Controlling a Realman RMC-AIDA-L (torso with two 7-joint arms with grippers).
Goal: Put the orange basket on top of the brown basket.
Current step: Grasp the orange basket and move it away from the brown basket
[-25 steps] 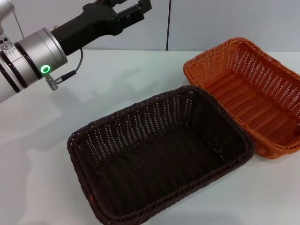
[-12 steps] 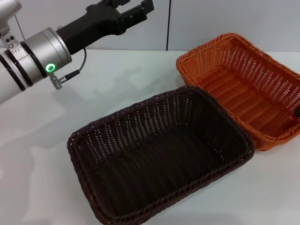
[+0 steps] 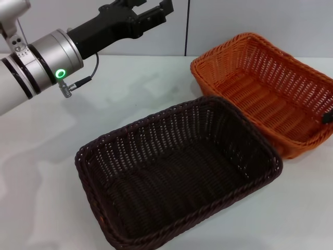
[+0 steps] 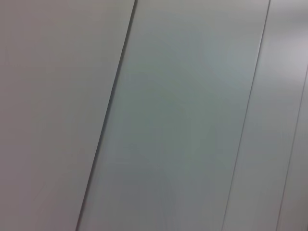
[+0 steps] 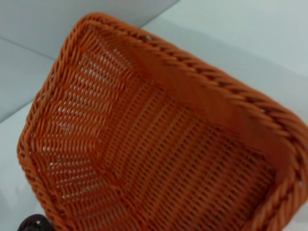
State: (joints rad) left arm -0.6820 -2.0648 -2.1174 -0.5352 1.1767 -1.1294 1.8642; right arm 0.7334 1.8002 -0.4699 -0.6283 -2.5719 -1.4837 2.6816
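The left arm (image 3: 47, 57) is reaching across the upper left of the head view, its silver cuff with a lit green ring at about 10 o'clock and its black forearm slanting up toward 11 o'clock. The left end effector (image 3: 148, 9) is hanging high above the white counter (image 3: 41, 156), close to the gray wall panels (image 3: 234, 26), well apart from both baskets. Its black fingers are sitting against the top edge of that view, and they are spread wide. The left wrist camera is showing only those wall panels (image 4: 183, 115).

The brown basket (image 3: 177, 172) is sitting flat on the counter in the lower middle, its long side running from 8 o'clock toward 2 o'clock. The orange basket (image 3: 265, 94) is lying at 2 o'clock from it, tilted, with its near left side partly hidden behind the brown basket's far corner; whether the two rims are touching there cannot be told.

At 3 o'clock, on the frame edge, a small dark piece (image 3: 328, 117) is sitting at the orange basket's rim; it looks like the right end effector, but its fingers are not visible. The right wrist camera is looking down into the orange basket (image 5: 159, 144), filling most of that view.
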